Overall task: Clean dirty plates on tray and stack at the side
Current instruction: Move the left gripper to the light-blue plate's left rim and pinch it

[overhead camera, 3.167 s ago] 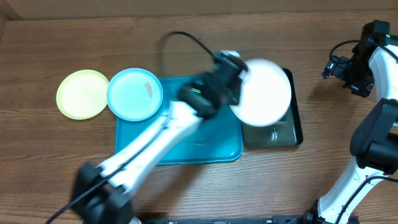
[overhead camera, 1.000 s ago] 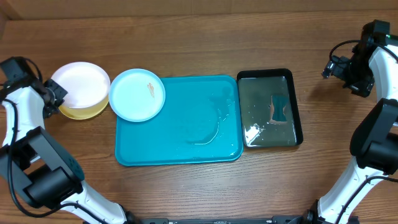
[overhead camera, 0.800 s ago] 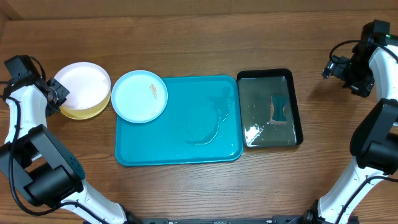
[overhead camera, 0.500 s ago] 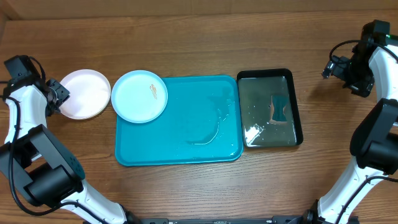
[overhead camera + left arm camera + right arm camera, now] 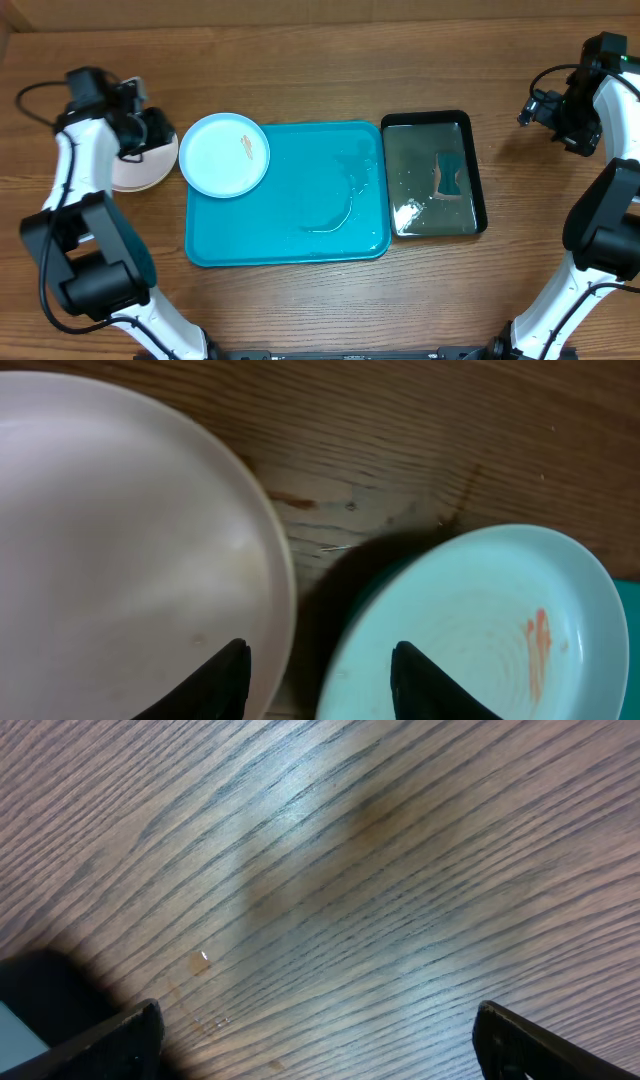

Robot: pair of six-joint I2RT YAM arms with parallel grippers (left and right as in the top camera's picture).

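The left gripper [image 5: 320, 682] hangs with its jaws apart and nothing between them, low over the gap where two plates nearly meet. One fingertip [image 5: 228, 672] sits above the rim of the white plate [image 5: 120, 540], the other above the edge of the light blue plate [image 5: 480, 630]. A strip of shadowed wooden table [image 5: 400, 440] shows between the two rims, so they lie just beside each other. The blue plate carries a small orange smear [image 5: 537, 640] near its middle. From overhead, the left arm covers the upper part of the white plate, which rests on a yellow plate left of the turquoise tray [image 5: 300, 230]. The blue plate overlaps the tray's upper left corner, partly off its rim. The tray floor has a wet sheen. Just beside its right edge stands a black tray [image 5: 478, 200] holding water and a teal sponge [image 5: 450, 175]. Far to the right, the right gripper [image 5: 320, 1040] is spread wide and empty over bare wood, well apart from everything
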